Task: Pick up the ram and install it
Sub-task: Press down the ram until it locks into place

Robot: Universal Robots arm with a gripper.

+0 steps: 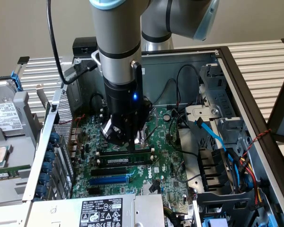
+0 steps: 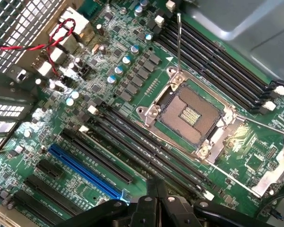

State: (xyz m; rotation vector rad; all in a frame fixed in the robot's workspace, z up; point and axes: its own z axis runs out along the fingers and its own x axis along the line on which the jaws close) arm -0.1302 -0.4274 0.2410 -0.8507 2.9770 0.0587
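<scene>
The gripper's [image 1: 131,143] [image 2: 156,189] two black jaws are clenched tip to tip with nothing between them. They hang low over the motherboard [image 1: 165,161] [image 2: 132,94], right above the long slots near its middle.

Just beside the tips in the exterior view, the ram [image 1: 124,161] is a long, thin, dark stick with a small white label. It lies lengthwise along a black slot, parallel to its neighbours. Whether it is pressed fully home cannot be told.

One blue slot [image 1: 109,180] [image 2: 85,171], glossy plastic, runs alongside the black ones, a little farther from the jaws.

The board is a matt green plate, crowded with small grey chips and a scatter of round, silver-topped capacitors [image 2: 118,70].

Beyond the slots the CPU socket [image 2: 191,116] is a square metal frame around a dark field of fine contacts, and it holds no chip. A thin steel lever [image 2: 179,42] sticks out from one corner. On its far side four more long black slots [image 2: 217,61] lie side by side, with white clips at their ends.

A red-and-black twisted wire [image 2: 52,40] loops near a perforated metal panel [image 2: 23,23].

The arm [image 1: 118,42], a smooth grey cylinder with a black wrist, reaches down into the open grey case [image 1: 236,80]. Toward the exterior view's right, a flat blue cable [image 1: 213,135] crosses a metal drive cage.
</scene>
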